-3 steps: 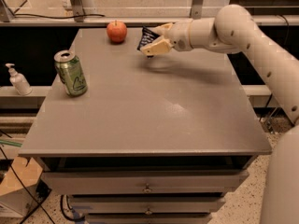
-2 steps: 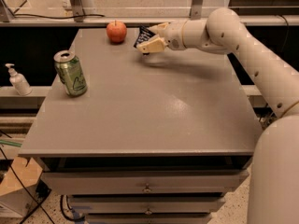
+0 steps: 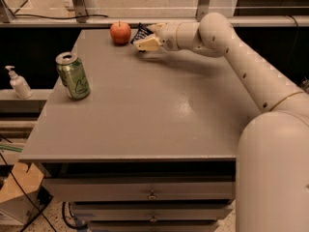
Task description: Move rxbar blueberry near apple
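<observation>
Bench top (image 3: 145, 115) seen from the near edge, with the arm (image 3: 251, 71) entering from the right.

**Change since the earlier frames.** The gripper (image 3: 146, 38) has travelled left along the far edge. It now sits closer to the apple (image 3: 120, 32) than it did a second ago. The rxbar blueberry (image 3: 141, 32) has moved with it, so the gap between bar and apple has narrowed. The apple and the green soda can (image 3: 73, 75) have kept their places.

**Arm and gripper.** The arm rises from the large white base housing (image 3: 273, 173) at the near right corner. It slopes up and back across the right edge to a rounded joint (image 3: 215, 29) near the far edge. The forearm then runs roughly level to the left. The gripper is at the far edge, left of centre, just right of the apple. Its pale fingers (image 3: 147, 43) are opening around the rxbar blueberry. The bar's dark wrapper sticks out up and to the left, tilted and off the surface. The bar is just beside the apple; whether the two touch cannot be told.

**Surroundings, left to right.**
- A white pump bottle (image 3: 18, 82) stands on a lower shelf beyond the left edge.
- The soda can stands upright near the left edge, about midway along it and well apart from the gripper.
- The apple rests near the far left corner.
- Drawers with small metal pulls (image 3: 152, 195) sit below the near edge.

Bare bench surface lies between the can and the arm.
</observation>
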`<state>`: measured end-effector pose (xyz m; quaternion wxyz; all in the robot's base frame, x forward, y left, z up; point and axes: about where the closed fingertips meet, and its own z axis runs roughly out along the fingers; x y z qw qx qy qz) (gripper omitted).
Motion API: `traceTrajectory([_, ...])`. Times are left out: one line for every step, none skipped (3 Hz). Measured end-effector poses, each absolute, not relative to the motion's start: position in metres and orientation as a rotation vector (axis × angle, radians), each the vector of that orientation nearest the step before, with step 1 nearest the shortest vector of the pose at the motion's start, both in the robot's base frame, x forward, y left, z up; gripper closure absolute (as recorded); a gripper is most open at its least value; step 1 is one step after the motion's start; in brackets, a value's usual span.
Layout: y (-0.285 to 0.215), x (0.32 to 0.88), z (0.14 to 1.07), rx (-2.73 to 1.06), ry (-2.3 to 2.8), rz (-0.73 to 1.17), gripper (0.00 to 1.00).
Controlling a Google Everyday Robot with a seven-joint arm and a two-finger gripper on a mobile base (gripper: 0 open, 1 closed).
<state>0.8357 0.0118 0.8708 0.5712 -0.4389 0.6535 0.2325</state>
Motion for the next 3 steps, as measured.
traceTrajectory([0.0180,0.8459,0.8660,-1.005,1.542,0.544,0.13])
traceTrajectory([0.0210,0.8456,0.8650,-1.008,1.541,0.548,0.00])
traceTrajectory([0.0212,0.8456,0.8649,-1.008,1.541,0.548,0.00])
